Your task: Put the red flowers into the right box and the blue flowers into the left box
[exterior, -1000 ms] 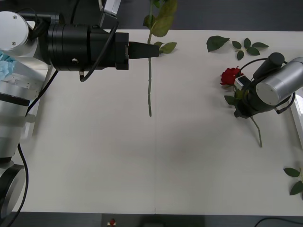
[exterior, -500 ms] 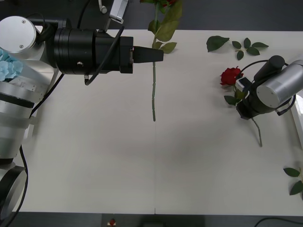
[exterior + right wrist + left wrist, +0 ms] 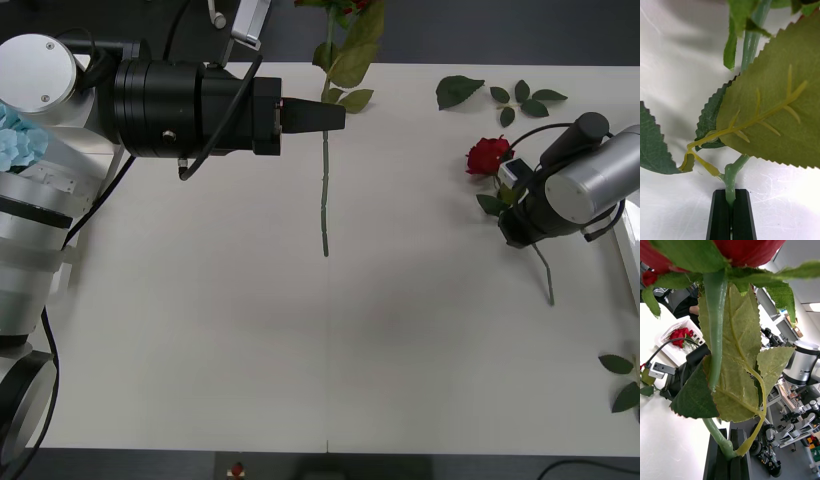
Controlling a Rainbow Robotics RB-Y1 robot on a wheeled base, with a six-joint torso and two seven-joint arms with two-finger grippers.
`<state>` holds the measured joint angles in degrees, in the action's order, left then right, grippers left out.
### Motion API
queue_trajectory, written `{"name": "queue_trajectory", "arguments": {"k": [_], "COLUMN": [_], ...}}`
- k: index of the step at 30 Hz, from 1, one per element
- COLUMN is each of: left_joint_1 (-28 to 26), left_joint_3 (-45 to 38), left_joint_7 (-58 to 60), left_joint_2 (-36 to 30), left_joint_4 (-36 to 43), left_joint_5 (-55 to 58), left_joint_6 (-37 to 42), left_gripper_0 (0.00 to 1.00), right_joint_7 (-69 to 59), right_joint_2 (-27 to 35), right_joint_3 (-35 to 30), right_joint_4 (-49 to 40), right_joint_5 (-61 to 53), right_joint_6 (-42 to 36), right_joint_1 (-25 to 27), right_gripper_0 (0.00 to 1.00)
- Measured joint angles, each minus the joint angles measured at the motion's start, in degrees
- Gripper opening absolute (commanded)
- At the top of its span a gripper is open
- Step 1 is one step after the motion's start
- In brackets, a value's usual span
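Observation:
My left gripper (image 3: 335,115) (image 3: 730,465) is shut on the green stem (image 3: 324,200) of a red flower held above the table's far middle. Its bloom (image 3: 747,249) spans the top edge of the left wrist view. My right gripper (image 3: 515,215) (image 3: 730,212) is at the right side of the table. Its black fingers are shut on the stem (image 3: 730,180) of a second red flower (image 3: 487,158), whose bloom and stem tip rest on the table. A blue flower (image 3: 15,140) peeks out at the far left behind my left arm. The left box is hidden. The right box (image 3: 630,250) (image 3: 666,333) holds red flowers.
Loose green leaf sprigs lie at the back right (image 3: 460,91) (image 3: 525,100) and at the front right edge (image 3: 622,380). The white table (image 3: 250,340) spreads across the middle and front. My bulky left arm (image 3: 180,105) spans the back left.
My left gripper carried its red flower slightly right, then stopped. My right gripper shifted slightly and closed on the second red flower's stem.

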<state>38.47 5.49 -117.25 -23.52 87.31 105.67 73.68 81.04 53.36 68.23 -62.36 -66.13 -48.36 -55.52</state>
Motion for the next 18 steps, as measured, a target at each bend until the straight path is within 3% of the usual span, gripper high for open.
{"name": "queue_trajectory", "arguments": {"k": [7,18], "left_joint_1": [0.0,0.0], "left_joint_3": [0.0,-0.01], "left_joint_7": [0.0,0.0], "left_joint_2": [0.0,0.0], "left_joint_4": [0.0,-0.03], "left_joint_5": [0.0,0.0], "left_joint_6": [0.0,0.0], "left_gripper_0": [0.0,0.0], "right_joint_7": [2.53,5.98], "right_joint_2": [3.17,20.78], "right_joint_3": [-6.27,-9.52], "right_joint_4": [-2.75,-15.9], "right_joint_5": [-6.56,-16.62], "right_joint_6": [-0.02,-0.52], "right_joint_1": [0.0,0.0], "right_gripper_0": [0.0,0.0]}}
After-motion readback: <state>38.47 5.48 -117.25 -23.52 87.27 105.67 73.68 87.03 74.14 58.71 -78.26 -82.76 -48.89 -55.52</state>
